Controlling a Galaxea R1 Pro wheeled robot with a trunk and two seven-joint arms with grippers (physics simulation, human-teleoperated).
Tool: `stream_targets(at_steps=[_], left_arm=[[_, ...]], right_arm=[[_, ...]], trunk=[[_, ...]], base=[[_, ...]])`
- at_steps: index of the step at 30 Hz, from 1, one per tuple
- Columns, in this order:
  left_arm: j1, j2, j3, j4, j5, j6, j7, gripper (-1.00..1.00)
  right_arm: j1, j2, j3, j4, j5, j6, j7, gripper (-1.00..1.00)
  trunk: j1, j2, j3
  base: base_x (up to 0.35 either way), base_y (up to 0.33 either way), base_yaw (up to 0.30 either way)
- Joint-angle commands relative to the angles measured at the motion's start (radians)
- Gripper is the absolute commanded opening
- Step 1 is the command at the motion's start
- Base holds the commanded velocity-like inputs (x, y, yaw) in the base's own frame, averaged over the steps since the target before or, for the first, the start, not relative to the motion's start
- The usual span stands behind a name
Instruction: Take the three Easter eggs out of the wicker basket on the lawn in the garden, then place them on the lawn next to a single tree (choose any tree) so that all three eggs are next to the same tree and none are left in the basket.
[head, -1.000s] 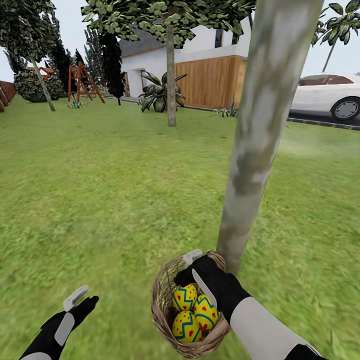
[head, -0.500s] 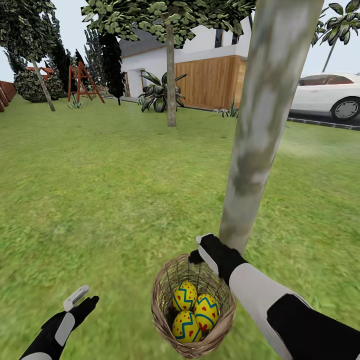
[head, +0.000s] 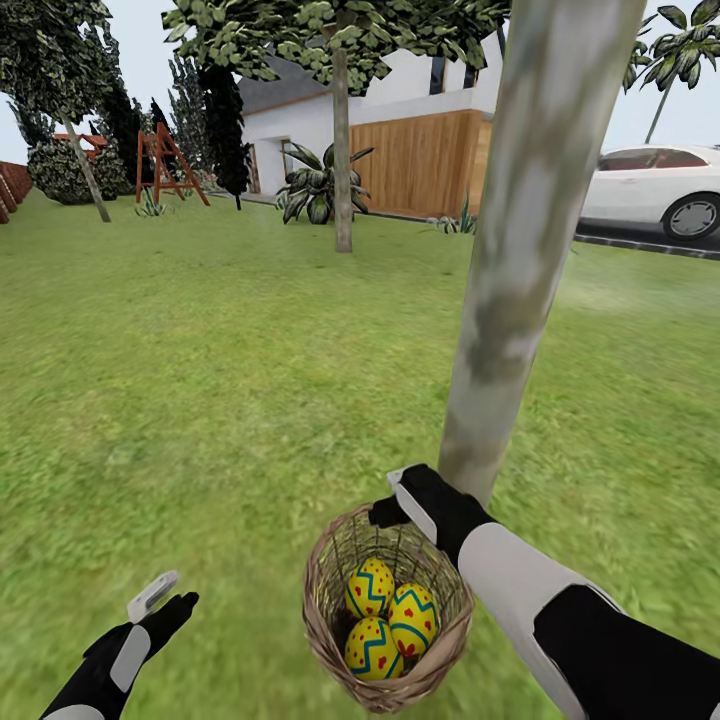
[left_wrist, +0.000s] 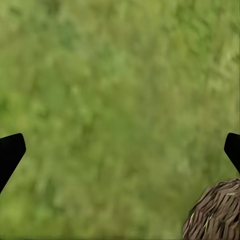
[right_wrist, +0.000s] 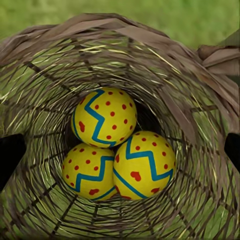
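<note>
The wicker basket (head: 330, 640) rests on the lawn (head: 220, 400) at the foot of the thick pale tree (head: 505, 300). Three yellow Easter eggs lie inside it: one toward the far side (head: 370, 586), one at the right (head: 412, 618) and one nearest me (head: 370, 648). My right gripper (head: 392, 503) hovers open above the basket's far rim, beside the trunk, holding nothing. Its wrist view looks straight down into the basket (right_wrist: 45, 65) at the eggs (right_wrist: 105, 116). My left gripper (head: 165, 600) stands open over grass, left of the basket (left_wrist: 215, 212).
A thin-trunked leafy tree (head: 342, 150) stands farther back on the grass. Behind it are a white house with a wooden wall (head: 425, 160), a spiky plant (head: 315, 190) and a red ladder frame (head: 165, 160). A white car (head: 655, 190) is parked at the right.
My right gripper has lifted out of the basket, from just over the eggs to above the far rim by the trunk. All three eggs stay inside. The left arm is unmoved.
</note>
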Motion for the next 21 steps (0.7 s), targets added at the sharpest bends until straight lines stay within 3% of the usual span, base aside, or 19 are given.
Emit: stream_targets(at_steps=[1, 8, 15, 21], left_arm=[[0.000, 0.000, 0.003, -0.002, 0.010, 0.007, 0.000, 1.00], [0.000, 0.000, 0.003, -0.002, 0.010, 0.007, 0.000, 1.00], [0.000, 0.000, 0.003, -0.002, 0.010, 0.007, 0.000, 1.00], [0.000, 0.000, 0.003, -0.002, 0.010, 0.007, 0.000, 1.00]], right_arm=[[-0.004, 0.000, 0.005, -0.001, -0.011, 0.013, -0.006, 1.00], [-0.019, 0.000, 0.005, -0.004, -0.014, 0.054, 0.015, 1.00], [-0.033, 0.000, 0.005, -0.003, -0.084, 0.077, 0.048, 1.00], [-0.042, 0.000, 0.002, -0.004, -0.095, 0.078, 0.047, 1.00]], trunk=[[0.004, -0.008, -0.004], [0.031, -0.057, -0.026], [0.057, -0.106, -0.048], [0.080, -0.148, -0.067]], base=[[0.000, 0.000, 0.000], [0.000, 0.000, 0.000], [0.000, 0.000, 0.000], [0.000, 0.000, 0.000]])
